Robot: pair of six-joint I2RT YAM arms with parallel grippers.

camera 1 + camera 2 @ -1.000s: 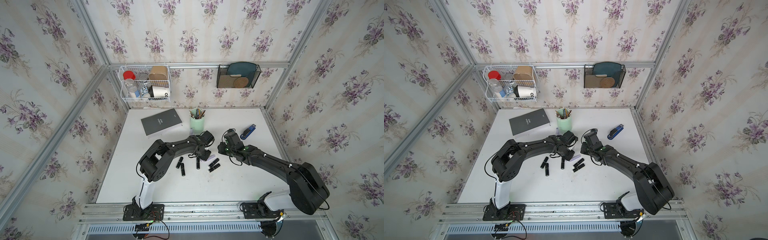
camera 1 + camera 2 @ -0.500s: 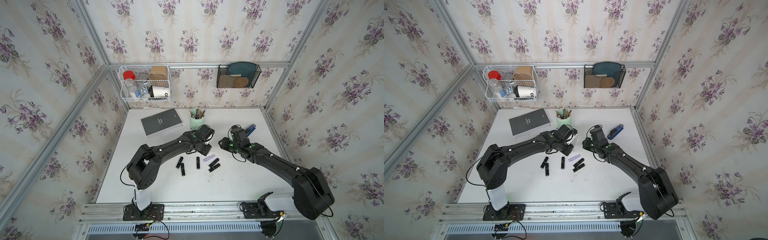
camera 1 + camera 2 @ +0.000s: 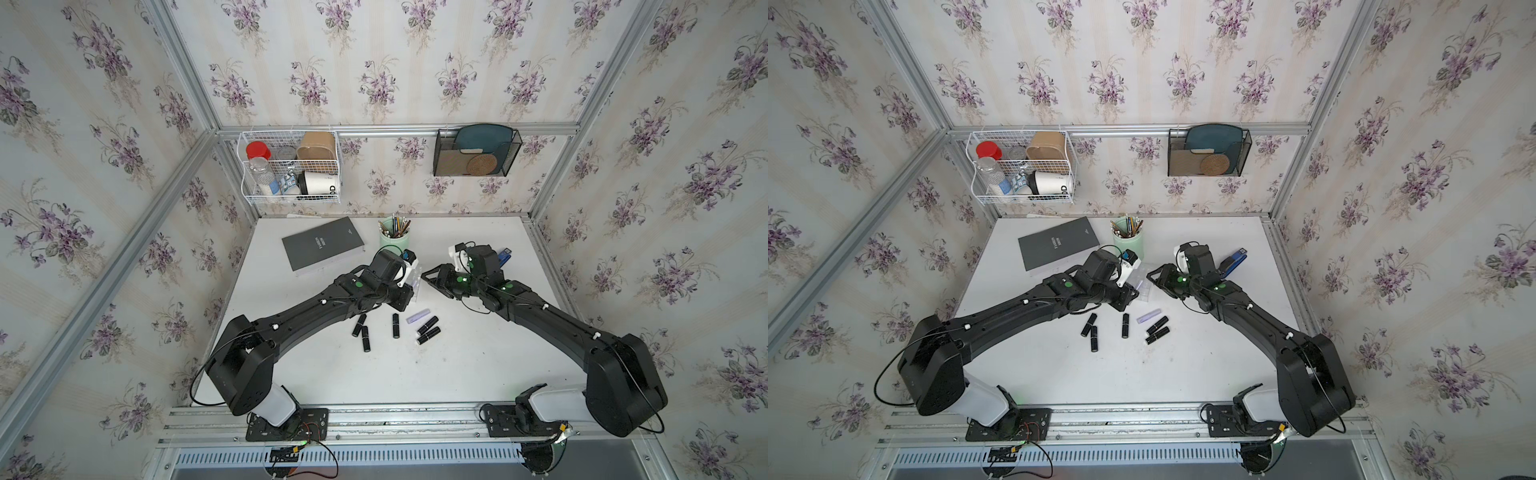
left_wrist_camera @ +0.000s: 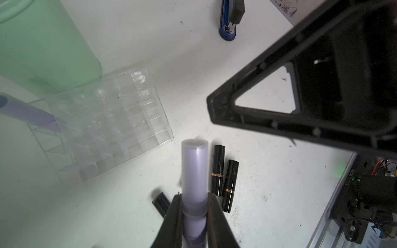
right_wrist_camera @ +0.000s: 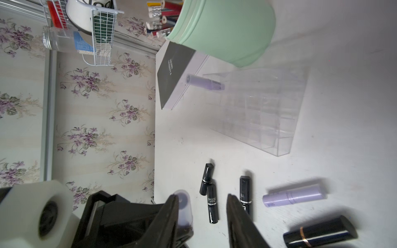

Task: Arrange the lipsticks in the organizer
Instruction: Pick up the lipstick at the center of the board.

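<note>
In organizer [image 5: 268, 111]: one lilac lipstick [image 5: 204, 82]; mint cup [image 5: 225, 32]: pencils [image 5: 161, 12]

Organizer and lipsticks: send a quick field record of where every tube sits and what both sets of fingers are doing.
organizer: clear plastic grid organizer, next to mint-green round pencil cup
in organizer: one pale lilac lipstick tube, in an end cell
left gripper: fingers shut on second lilac lipstick tube
right gripper: fingers open, nothing between them
loose on white table: third lilac lipstick tube; five glossy black lipstick tubes
unplaced: seven
</note>
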